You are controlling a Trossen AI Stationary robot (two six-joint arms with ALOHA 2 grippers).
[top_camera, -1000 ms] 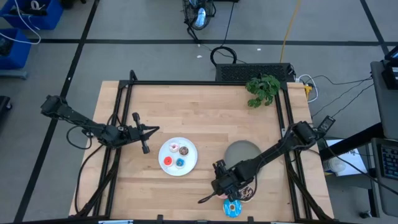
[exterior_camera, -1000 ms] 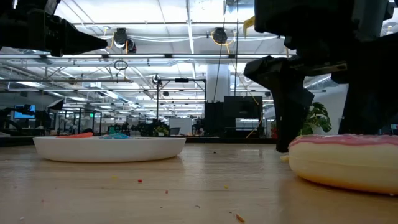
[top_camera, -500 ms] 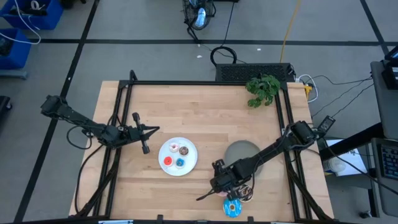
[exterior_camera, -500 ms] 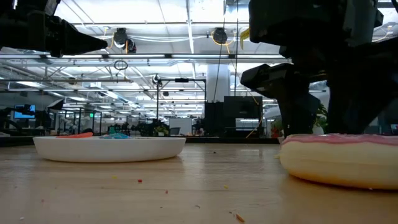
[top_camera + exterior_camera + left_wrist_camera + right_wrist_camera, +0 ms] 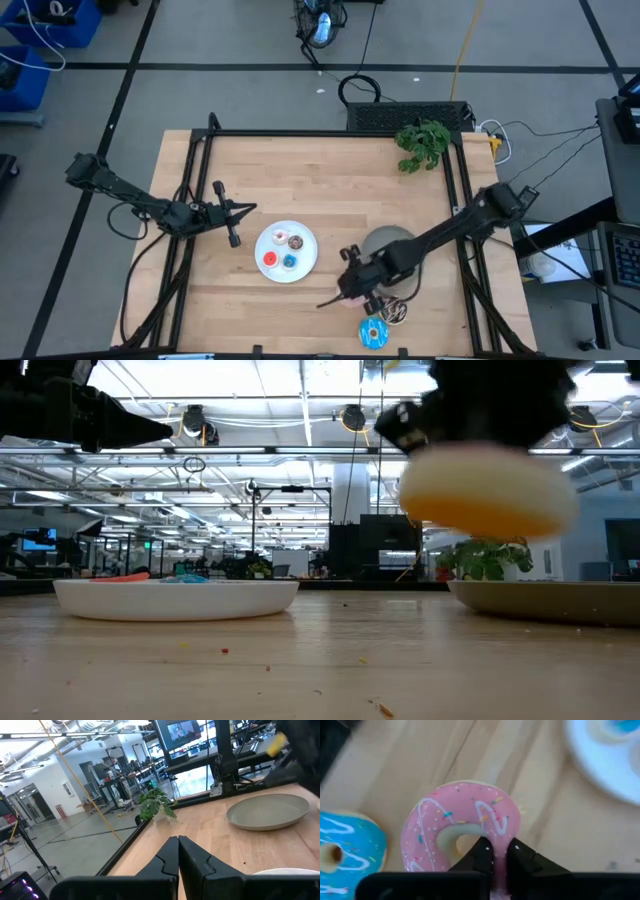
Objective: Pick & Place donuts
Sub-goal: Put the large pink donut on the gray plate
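the right gripper (image 5: 495, 855) works at the near edge of the tabletop (image 5: 320, 180). its jaws are pinched shut across one side of the ring of a large pink donut (image 5: 462, 832), one finger through the hole and one outside. in the low view the pink donut (image 5: 488, 490) hangs clear of the wood, so it looks lifted. just beside it on the tabletop lie a large blue donut (image 5: 373, 333) and a sprinkled chocolate donut (image 5: 396, 312).

a little farther in sit the grey plate (image 5: 392, 242), apparently bare, and the white plate (image 5: 303, 262) holding the small donuts (image 5: 283, 251).

the pink donut seems light and smooth, probably somewhat soft. a pinch through the ring wall is the natural hold, though it may swing or slip if moved fast.

farther off at the left side, the left gripper (image 5: 178, 851) waits above the wood, jaws closed on nothing.
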